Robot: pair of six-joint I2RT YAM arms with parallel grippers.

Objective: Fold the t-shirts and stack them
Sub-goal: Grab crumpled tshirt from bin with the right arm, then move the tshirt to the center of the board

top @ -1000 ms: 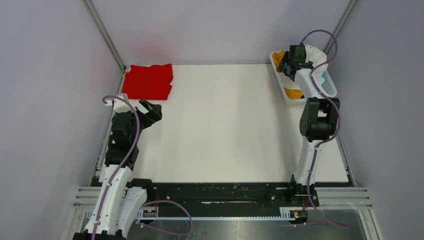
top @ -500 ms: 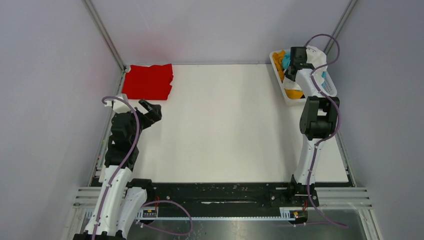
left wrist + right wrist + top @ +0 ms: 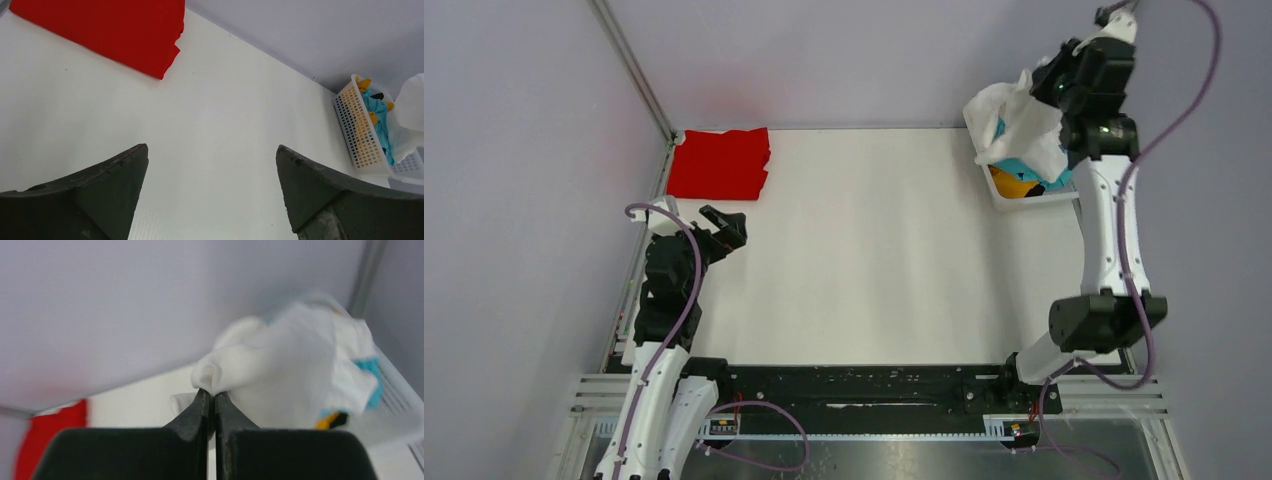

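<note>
Listing by view, top external first.

**Top external**
- White t-shirt (image 3: 1022, 118): pinched at one bunched fold by the right gripper (image 3: 1046, 84), whose jaws are closed on the cloth. It hangs in loose drapes above the basket (image 3: 1009, 203) at the table's 2 o'clock corner, with its lower folds reaching into the basket.
- Red t-shirt (image 3: 721, 162): folded flat at the 10 o'clock corner of the table (image 3: 874, 260).
- Left gripper (image 3: 724, 225): spread wide and empty, just to the 6 o'clock side of the red t-shirt.

**Left wrist**
- Left gripper (image 3: 211, 148): jaws far apart with only bare table between them.
- Red t-shirt (image 3: 110, 30): at 11 o'clock.
- Basket (image 3: 356, 137): at 3 o'clock, slotted white plastic. It holds the teal t-shirt (image 3: 375, 107) and the orange-yellow t-shirt (image 3: 364, 82), crumpled together.
- White t-shirt (image 3: 412, 102): at the right edge.

**Right wrist**
- Right gripper (image 3: 210, 392): fingers pressed together on a small peak of the white t-shirt (image 3: 285, 365). The rest of the shirt billows toward 2 o'clock, blurred.
- Scraps of teal (image 3: 370, 365) and orange-yellow (image 3: 327, 422) show beneath it.

**Handling (a judgement)**
- The white t-shirt looks light, limp and large, and will not keep a shape.
- A single pinch leaves it bunched. Holds at the shoulders or hem corners, one per gripper, would likely spread it best.
- Its folds may snag the teal t-shirt and drag it out of the basket.
</note>
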